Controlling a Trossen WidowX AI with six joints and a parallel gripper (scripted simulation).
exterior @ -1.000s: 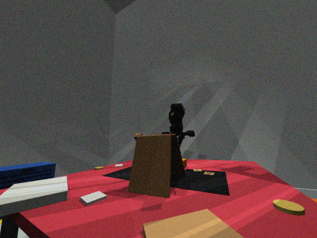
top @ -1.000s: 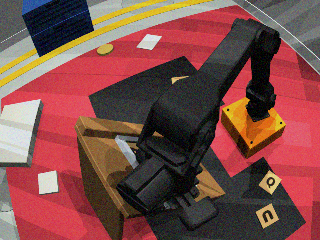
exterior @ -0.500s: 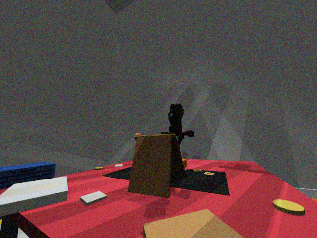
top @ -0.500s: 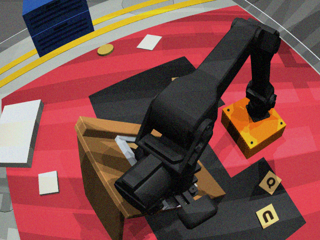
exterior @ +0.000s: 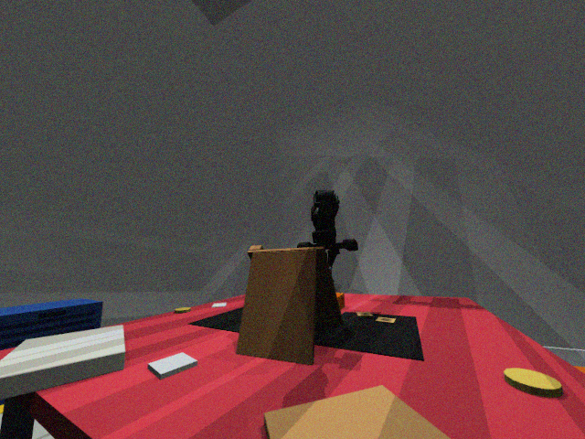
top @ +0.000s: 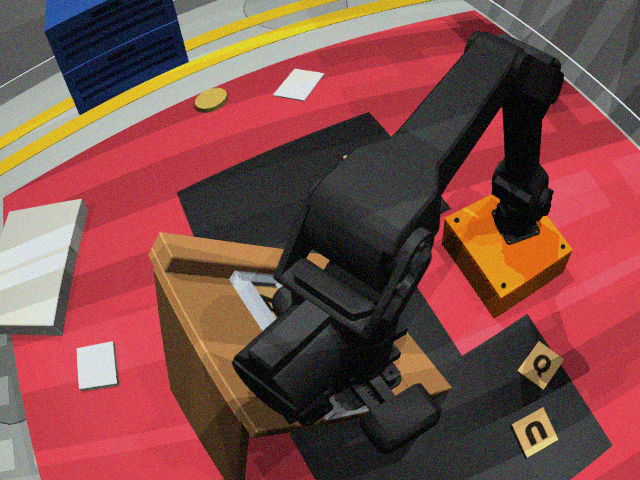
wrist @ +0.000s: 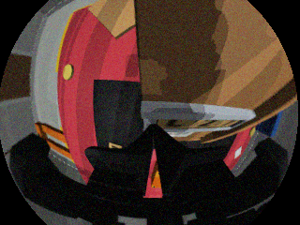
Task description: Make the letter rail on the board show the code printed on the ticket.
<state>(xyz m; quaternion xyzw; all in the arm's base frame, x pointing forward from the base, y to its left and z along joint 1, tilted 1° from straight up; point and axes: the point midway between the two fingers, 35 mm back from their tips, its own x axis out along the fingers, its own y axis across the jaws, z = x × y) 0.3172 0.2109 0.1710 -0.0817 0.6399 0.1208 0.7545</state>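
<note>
Leaning over the wooden board (top: 206, 315) (exterior: 279, 305) (wrist: 183, 56), the black arm (top: 377, 201) (exterior: 324, 212) has its gripper (wrist: 153, 127) down by the pale rail (top: 251, 297) (wrist: 202, 112), fingertips pressed together with nothing between them. The rail is fixed on the board's sloping face, and part of a tile shows inside it, its letter too covered for me to read. Over on the dark mat (top: 465, 413) (exterior: 373, 337) (wrist: 117, 112), the Q tile (top: 540, 364) lies near the tile with a U-like letter (top: 535, 432), the two apart.
</note>
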